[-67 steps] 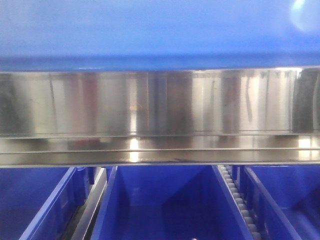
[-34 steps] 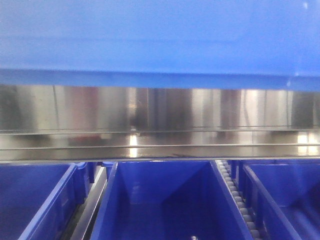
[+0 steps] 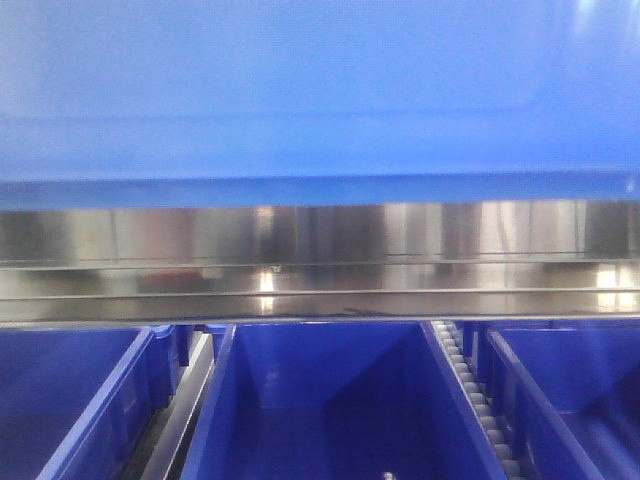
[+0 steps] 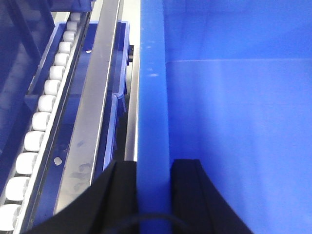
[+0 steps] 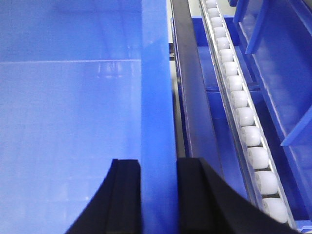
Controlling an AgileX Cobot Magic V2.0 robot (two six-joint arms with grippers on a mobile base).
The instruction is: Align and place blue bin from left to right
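Observation:
The blue bin [image 3: 320, 90] fills the top of the front view, its smooth side close to the camera and its lower edge above a steel shelf rail. In the left wrist view my left gripper [image 4: 153, 168] is shut on the bin's left rim [image 4: 152, 97], one black finger on each side of the wall. In the right wrist view my right gripper [image 5: 158, 168] is shut on the bin's right rim [image 5: 157, 87] the same way. The bin's pale blue inside [image 5: 68, 122] shows beside each rim.
A steel shelf rail [image 3: 320, 265] crosses the front view. Below it stand darker blue bins [image 3: 330, 400], side by side. White roller tracks [image 4: 41, 117] [image 5: 243, 112] and metal rails [image 4: 95, 112] run along both sides of the held bin.
The bin's lower edge has dropped in the front view, covering more of the steel rail. The lower bins have not moved.

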